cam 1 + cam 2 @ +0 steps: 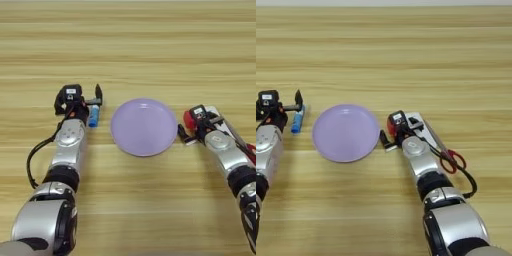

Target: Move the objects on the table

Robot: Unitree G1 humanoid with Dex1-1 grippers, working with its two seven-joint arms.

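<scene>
A short blue-and-white cylinder (94, 116) lies on the wooden table (130, 45), just left of a lilac plate (144, 126). My left gripper (80, 100) stands open right behind it. One black finger (98, 93) rises just above the cylinder's far end, and the cylinder is not between the fingers. At the plate's right rim is my right gripper (189, 128), with a small rounded red object (188, 119) right against it. A white oblong bar (417, 120) lies under that arm's wrist.
Scissors with red handles (452, 160) lie to the right of my right forearm, partly beneath it. The plate has nothing on it. A black cable loops beside each forearm.
</scene>
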